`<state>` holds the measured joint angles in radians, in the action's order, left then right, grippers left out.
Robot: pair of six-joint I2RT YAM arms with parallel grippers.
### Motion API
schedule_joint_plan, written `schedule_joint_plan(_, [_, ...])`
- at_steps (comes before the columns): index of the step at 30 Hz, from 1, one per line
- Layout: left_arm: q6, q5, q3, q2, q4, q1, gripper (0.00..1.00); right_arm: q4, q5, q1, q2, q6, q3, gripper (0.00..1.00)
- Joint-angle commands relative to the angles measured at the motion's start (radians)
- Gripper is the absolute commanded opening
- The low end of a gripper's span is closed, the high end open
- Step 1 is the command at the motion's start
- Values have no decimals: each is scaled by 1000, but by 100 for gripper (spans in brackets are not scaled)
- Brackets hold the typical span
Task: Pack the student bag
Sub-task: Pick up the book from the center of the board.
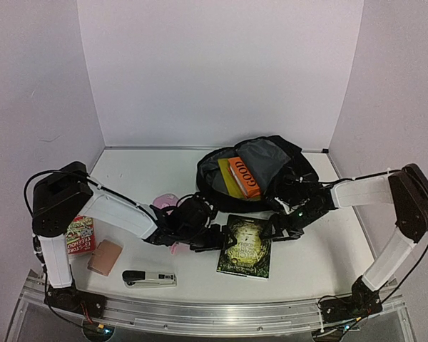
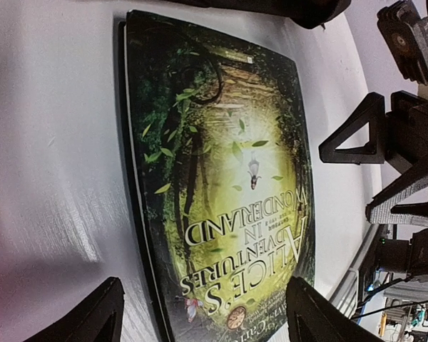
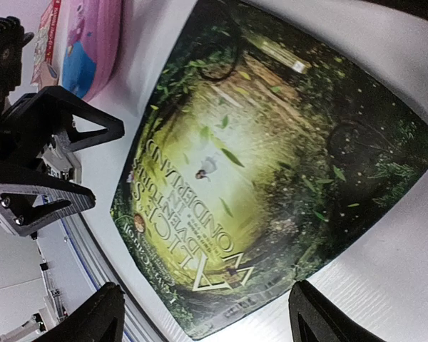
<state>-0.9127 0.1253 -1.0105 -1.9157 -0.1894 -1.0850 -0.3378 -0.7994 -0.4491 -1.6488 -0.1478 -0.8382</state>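
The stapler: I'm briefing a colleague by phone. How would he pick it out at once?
From the open black backpack at the back of the table, come forward to the green book lying flat before it. Left of that book, near the front rail, lies the stapler: long, narrow, black and white, unlike the flat tan pad and red book further left.

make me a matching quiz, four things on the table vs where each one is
Things:
1 orange book
2 Alice book
3 stapler
4 red book

Places:
a farthest left
b inside the bag
c flat, just in front of the bag
d near edge, left of centre

Pairs: 1-b, 2-c, 3-d, 4-a
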Motion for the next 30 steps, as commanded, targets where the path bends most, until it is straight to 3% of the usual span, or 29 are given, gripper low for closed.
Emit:
schedule_joint_plan(1, [-45,75,-19,-41,-56,26,75,3,-58,3,-72,4,-2,75])
schedule_joint_plan(7, [4,212,-23,-61,-219,20,58,9,-139,3,-141,8,-22,65])
schedule_joint_plan(15, [74,197,24,24,-332,-13,29,9,-146,4,-107,4,-17,60])
schedule_joint_plan(20, [70,184,49,48,-363,-17,19,8,-144,7,-96,5,-13,60])
schedule_joint_plan(24, [56,191,50,46,-376,-18,18,9,-153,11,-95,5,-14,59])
schedule_joint_plan(27, [16,212,53,10,-430,-13,33,10,-166,11,-97,6,-17,59])
schedule_joint_plan(30, [-33,234,66,-20,-499,0,35,8,-169,11,-94,6,-17,59])
